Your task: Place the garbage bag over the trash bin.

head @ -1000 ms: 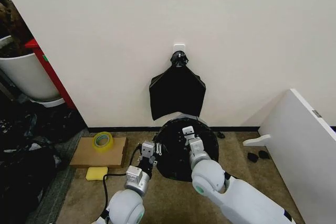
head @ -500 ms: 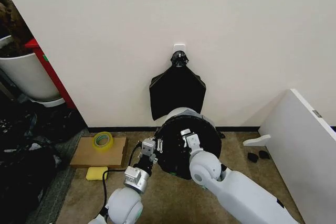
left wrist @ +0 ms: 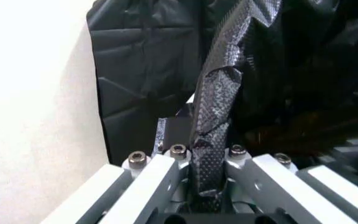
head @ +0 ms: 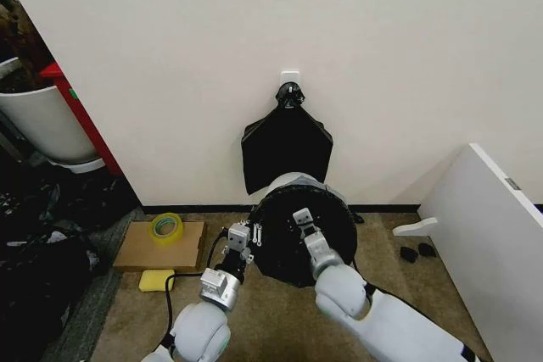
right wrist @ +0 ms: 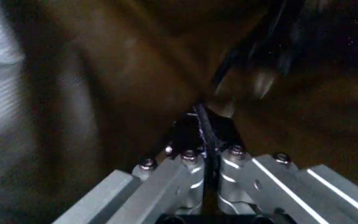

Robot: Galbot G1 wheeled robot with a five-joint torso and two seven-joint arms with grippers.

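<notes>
The trash bin (head: 293, 180) stands on the carpet by the wall. Its cream rim peeks out behind the black garbage bag (head: 276, 256), which is stretched across its mouth. My left gripper (head: 238, 233) is at the bag's left edge, shut on a crinkled fold of the garbage bag (left wrist: 213, 102). The left gripper (left wrist: 191, 126) shows that fold running between its fingers. Over the middle of the opening, my right gripper (head: 301, 216) is shut on a thin strip of bag film. In the right wrist view the right gripper (right wrist: 203, 122) has dark bag (right wrist: 253, 51) all around it.
A flat black bundle (head: 287, 150) hangs from a wall hook just behind the bin. Left of the bin lie a cardboard piece (head: 140, 252) with a yellow tape roll (head: 166, 227) and a yellow sponge (head: 156, 280). A white pot (head: 42, 125) stands far left and a white board (head: 492, 235) leans at right.
The bag's stretched opening has risen and spread wider over the bin, and the bin's far rim now shows. Both grippers keep their hold. My right gripper is moving fast, while the left is nearly still.
</notes>
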